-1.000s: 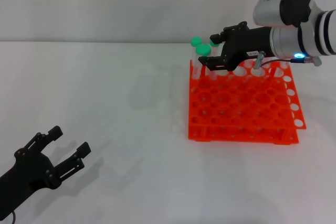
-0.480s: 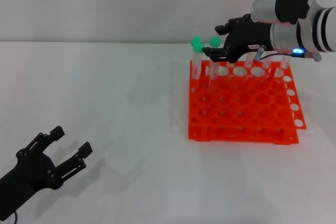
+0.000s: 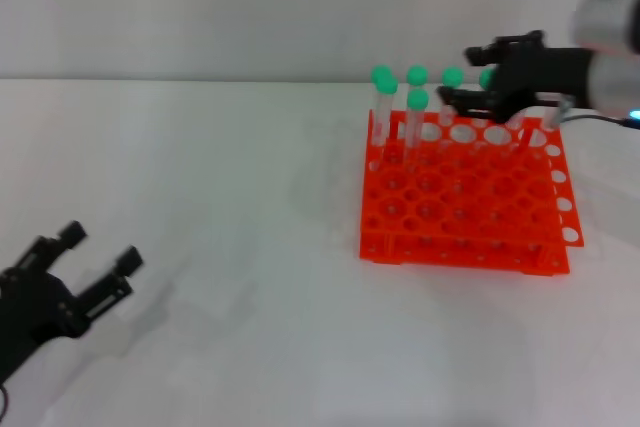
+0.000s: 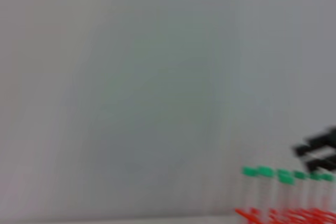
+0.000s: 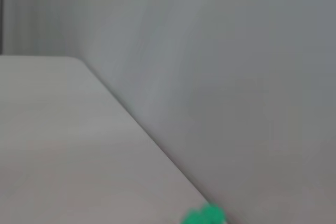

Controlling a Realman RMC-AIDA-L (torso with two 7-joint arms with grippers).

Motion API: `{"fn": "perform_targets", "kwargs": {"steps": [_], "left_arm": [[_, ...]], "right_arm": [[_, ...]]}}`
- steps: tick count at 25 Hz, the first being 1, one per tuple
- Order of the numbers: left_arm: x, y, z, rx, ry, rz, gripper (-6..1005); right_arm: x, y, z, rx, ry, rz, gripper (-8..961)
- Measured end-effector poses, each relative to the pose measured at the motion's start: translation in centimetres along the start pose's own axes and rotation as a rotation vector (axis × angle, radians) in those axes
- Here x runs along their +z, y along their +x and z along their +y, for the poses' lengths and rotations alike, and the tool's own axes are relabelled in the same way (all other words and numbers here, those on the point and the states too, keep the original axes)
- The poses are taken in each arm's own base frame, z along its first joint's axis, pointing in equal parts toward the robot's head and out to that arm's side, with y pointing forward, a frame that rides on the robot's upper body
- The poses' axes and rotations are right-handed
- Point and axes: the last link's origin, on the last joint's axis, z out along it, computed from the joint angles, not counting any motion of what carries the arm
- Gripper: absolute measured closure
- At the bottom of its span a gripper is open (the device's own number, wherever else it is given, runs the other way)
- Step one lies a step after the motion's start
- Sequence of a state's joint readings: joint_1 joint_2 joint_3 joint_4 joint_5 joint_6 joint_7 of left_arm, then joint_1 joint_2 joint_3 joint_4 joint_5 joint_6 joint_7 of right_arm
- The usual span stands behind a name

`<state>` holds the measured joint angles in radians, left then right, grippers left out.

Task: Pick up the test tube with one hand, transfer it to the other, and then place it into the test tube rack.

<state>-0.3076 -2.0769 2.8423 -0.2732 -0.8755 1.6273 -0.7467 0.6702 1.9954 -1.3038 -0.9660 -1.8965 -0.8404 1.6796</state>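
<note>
Test tube (image 3: 416,119) stands upright in the orange grid test tube rack (image 3: 462,197), green cap up, long axis vertical, clear plastic, among other capped tubes (image 3: 382,107) in the far rows. Right claw (image 3: 462,97) hovers over the rack's far edge, spread widely, holding nothing. Left claw (image 3: 85,272) wide apart, low over the white desk (image 3: 220,197).

You're looking at a bright orange test tube rack (image 3: 465,202) gridded with rows of round holes, clear test tubes (image 3: 415,122) showing green caps at its 12 o'clock edge, black grippers at right (image 3: 470,92) and left (image 3: 95,267), on a white table (image 3: 220,207).
</note>
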Motion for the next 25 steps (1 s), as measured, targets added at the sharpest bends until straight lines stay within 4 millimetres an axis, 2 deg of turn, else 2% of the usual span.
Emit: {"fn": "perform_targets", "kwargs": {"steps": [4,9,13,17,18,20,21,25], "left_arm": [[-0.6,0.7,-1.1,0.011,0.078,0.054,106],[-1.5,1.6,-2.3,0.035,0.163,0.103,106],[-1.9,2.0,-3.1,0.051,0.226,0.139,106],[-1.8,2.5,-3.5,0.071,0.266,0.174,106],[-1.9,2.6,-3.5,0.072,0.277,0.183,106],[-1.9,2.6,-3.6,0.069,0.296,0.199,106],[-1.9,2.6,-3.6,0.065,0.304,0.207,106],[-1.7,2.5,-3.4,0.062,0.313,0.224,106]], "right_arm": [[-3.7,2.5,-0.1,0.066,0.031,-0.034,357],[-7.2,5.7,-0.1,0.165,0.054,-0.082,359],[-9.8,8.9,-0.1,0.241,0.108,-0.096,361],[-12.6,12.5,0.1,0.330,0.157,-0.157,362],[-12.6,12.5,0.1,0.330,0.157,-0.157,362],[-15.1,15.1,0.6,0.371,0.218,-0.269,362],[-15.1,15.1,0.6,0.371,0.218,-0.269,362],[-17.7,17.2,1.7,0.355,0.306,-0.365,362]]}}
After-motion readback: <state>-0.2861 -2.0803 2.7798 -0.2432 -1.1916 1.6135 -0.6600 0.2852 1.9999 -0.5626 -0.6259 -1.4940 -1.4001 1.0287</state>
